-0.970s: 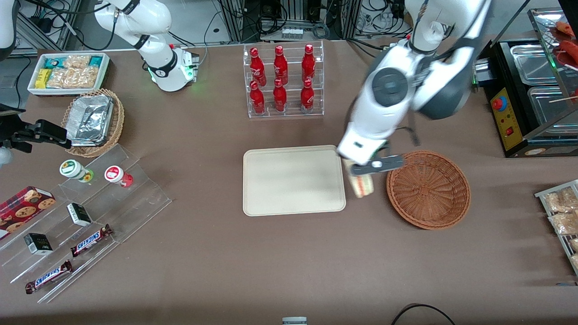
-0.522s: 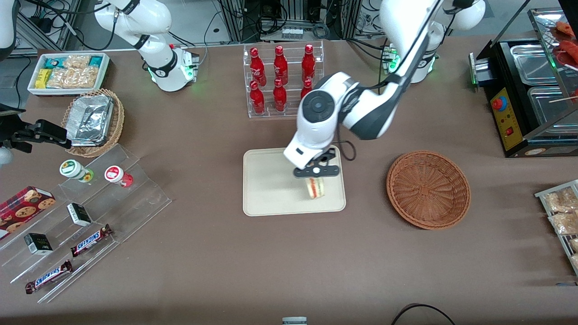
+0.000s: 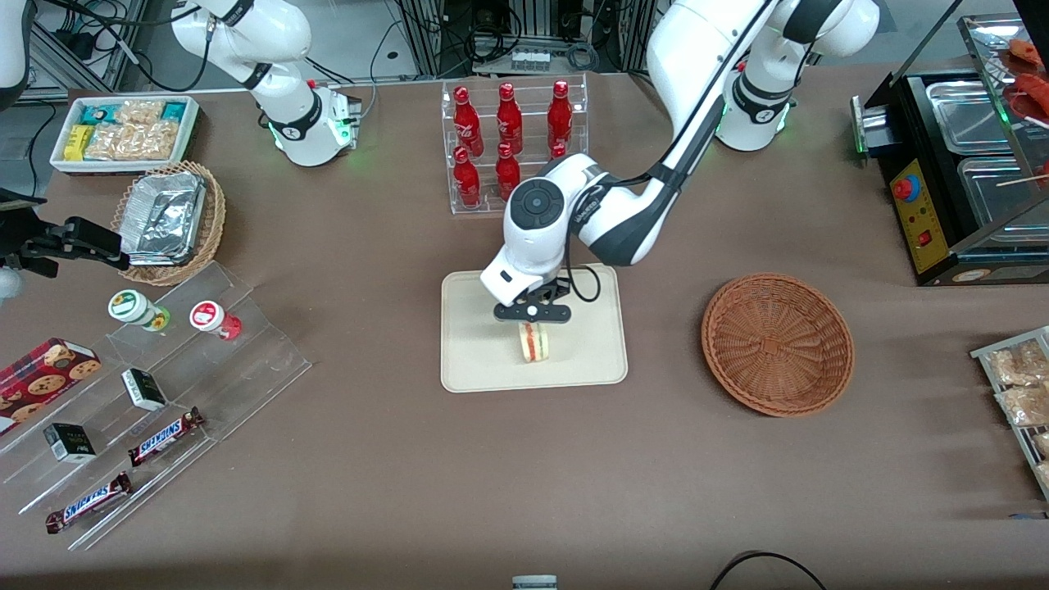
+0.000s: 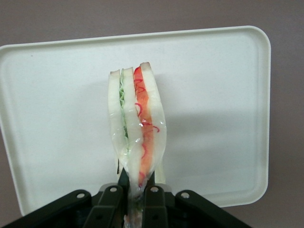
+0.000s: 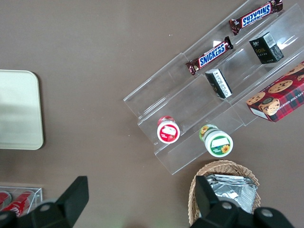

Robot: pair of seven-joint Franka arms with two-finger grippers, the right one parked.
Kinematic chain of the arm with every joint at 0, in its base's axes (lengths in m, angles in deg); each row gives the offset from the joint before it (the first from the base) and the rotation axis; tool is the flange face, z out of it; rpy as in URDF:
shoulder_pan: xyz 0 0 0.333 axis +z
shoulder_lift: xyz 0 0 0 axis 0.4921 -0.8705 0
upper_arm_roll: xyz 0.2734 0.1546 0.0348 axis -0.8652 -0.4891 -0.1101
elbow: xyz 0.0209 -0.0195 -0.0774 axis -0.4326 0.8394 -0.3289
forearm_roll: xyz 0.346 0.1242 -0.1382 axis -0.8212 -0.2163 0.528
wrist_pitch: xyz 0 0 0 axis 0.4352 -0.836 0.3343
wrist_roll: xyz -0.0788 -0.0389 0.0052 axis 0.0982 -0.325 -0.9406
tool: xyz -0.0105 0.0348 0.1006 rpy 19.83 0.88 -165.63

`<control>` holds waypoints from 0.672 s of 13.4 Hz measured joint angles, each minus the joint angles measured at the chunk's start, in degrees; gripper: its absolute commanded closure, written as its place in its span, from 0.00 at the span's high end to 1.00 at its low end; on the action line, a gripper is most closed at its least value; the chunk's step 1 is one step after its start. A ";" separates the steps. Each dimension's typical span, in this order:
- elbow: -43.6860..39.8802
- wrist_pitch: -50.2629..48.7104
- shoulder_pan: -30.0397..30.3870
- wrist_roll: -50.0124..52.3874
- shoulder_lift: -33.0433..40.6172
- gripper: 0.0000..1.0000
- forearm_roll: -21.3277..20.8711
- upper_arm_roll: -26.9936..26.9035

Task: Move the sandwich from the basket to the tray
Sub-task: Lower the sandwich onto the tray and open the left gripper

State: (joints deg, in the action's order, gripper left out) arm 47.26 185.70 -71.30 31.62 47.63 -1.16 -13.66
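My left gripper (image 3: 531,321) is over the middle of the cream-beige tray (image 3: 471,360) and is shut on the sandwich (image 3: 536,342), a wrapped white-bread wedge with red and green filling. In the left wrist view the sandwich (image 4: 137,128) hangs from the shut gripper (image 4: 137,194) above the tray (image 4: 57,118); I cannot tell whether it touches the tray. The reddish-brown wicker basket (image 3: 777,344) stands beside the tray toward the working arm's end and holds nothing.
A clear rack of red bottles (image 3: 512,147) stands farther from the front camera than the tray. A clear stepped shelf with snack bars and jars (image 3: 156,385), a lighter wicker basket with foil trays (image 3: 168,221) and a white snack bin (image 3: 123,131) lie toward the parked arm's end.
My left gripper has carried the sandwich from beside the basket over the tray's edge to above the tray's middle. The basket and tray have not moved.
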 measured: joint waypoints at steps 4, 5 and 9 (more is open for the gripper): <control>-0.02 0.79 -0.68 0.02 -2.14 0.68 -0.06 0.00; -0.02 0.95 -0.79 0.05 -2.59 1.00 -0.07 0.00; -0.48 1.16 -0.81 0.08 -3.00 1.00 -0.12 -0.14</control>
State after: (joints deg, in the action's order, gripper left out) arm 46.78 186.86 -72.11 31.70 44.63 -1.28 -13.79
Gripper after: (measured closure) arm 0.485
